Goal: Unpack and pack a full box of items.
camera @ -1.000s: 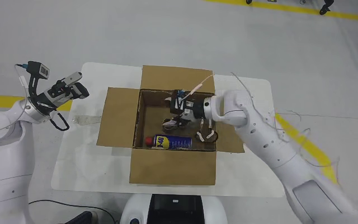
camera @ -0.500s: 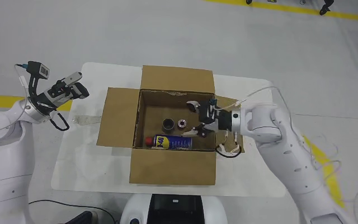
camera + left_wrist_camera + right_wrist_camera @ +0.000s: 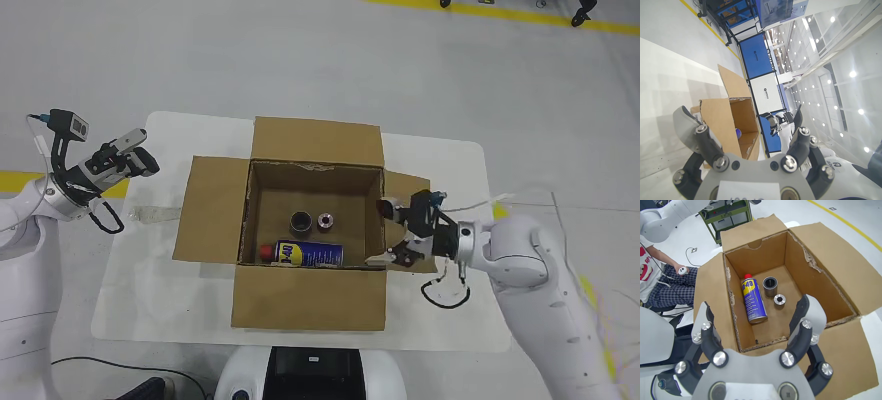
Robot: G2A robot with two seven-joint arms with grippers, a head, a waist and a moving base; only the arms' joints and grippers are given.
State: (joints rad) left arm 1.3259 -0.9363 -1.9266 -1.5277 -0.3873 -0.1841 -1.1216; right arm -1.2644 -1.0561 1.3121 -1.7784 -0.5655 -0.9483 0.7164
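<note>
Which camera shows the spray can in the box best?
The right wrist view: the spray can lies whole on the box floor, red cap to base, beside a metal sleeve. The top view shows it small against one wall. The left wrist view catches what looks like a blue sliver of it.

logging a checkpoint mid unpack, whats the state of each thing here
cardboard box, open, flaps folded out
spray can, lying on its side in the box, capped
larger metal cylinder, upright in the box
smaller metal cylinder, upright beside it
left gripper, open, empty
right gripper, open, empty
</note>
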